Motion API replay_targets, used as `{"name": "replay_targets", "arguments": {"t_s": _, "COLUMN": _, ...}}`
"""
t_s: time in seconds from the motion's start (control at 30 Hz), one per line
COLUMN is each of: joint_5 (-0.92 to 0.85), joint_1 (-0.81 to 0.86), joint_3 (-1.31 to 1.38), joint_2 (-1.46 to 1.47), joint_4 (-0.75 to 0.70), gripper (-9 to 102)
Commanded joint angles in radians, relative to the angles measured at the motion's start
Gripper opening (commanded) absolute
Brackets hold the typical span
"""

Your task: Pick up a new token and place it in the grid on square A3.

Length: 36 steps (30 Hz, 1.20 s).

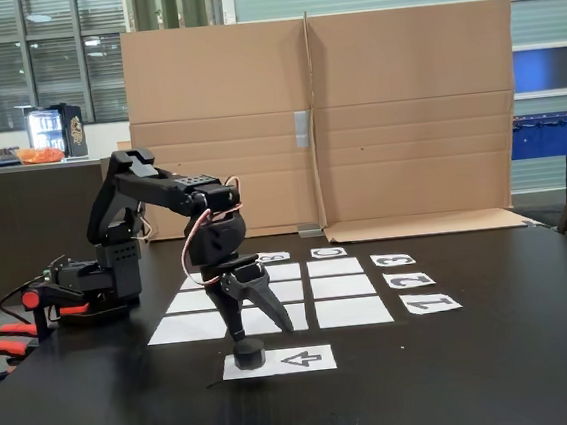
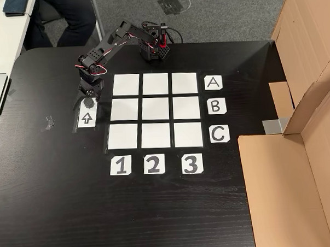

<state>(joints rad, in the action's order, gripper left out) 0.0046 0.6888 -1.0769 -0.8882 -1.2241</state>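
Note:
The token (image 1: 249, 354) is a small black puck lying on the left end of the white arrow sheet (image 1: 296, 360). My gripper (image 1: 262, 330) points down just above it, fingers spread open, with the gap between them right over the puck. From above, the gripper (image 2: 88, 93) hangs over the token (image 2: 88, 103) at the top of the arrow sheet (image 2: 86, 119). The grid (image 2: 156, 110) of nine white sheets lies to the right. Square A3 (image 2: 184, 82) is its top right corner, bare.
Label cards A (image 2: 213, 82), B, C and 1, 2, 3 (image 2: 191, 163) edge the grid. The arm's base (image 2: 153, 48) is clamped at the table's top edge. Cardboard walls (image 2: 299, 178) stand on the right. A person's legs (image 2: 67, 18) are beyond the table.

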Motion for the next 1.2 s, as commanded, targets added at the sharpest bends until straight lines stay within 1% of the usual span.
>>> {"name": "replay_targets", "arguments": {"t_s": 0.0, "joint_5": 0.0, "joint_1": 0.02, "joint_3": 0.049, "joint_2": -0.003, "joint_4": 0.008, "gripper": 51}}
{"name": "replay_targets", "arguments": {"t_s": 0.3, "joint_5": 0.003, "joint_1": 0.052, "joint_3": 0.077, "joint_2": 0.017, "joint_4": 0.009, "gripper": 46}}
{"name": "replay_targets", "arguments": {"t_s": 0.47, "joint_5": 0.009, "joint_1": 0.06, "joint_3": 0.081, "joint_2": 0.023, "joint_4": 0.029, "gripper": 39}}
{"name": "replay_targets", "arguments": {"t_s": 0.5, "joint_5": 0.009, "joint_1": 0.061, "joint_3": 0.081, "joint_2": 0.023, "joint_4": 0.04, "gripper": 35}}
{"name": "replay_targets", "arguments": {"t_s": 0.83, "joint_5": 0.009, "joint_1": 0.066, "joint_3": 0.081, "joint_2": 0.029, "joint_4": 0.057, "gripper": 27}}
{"name": "replay_targets", "arguments": {"t_s": 1.17, "joint_5": 0.009, "joint_1": 0.066, "joint_3": 0.077, "joint_2": 0.029, "joint_4": 0.057, "gripper": 26}}
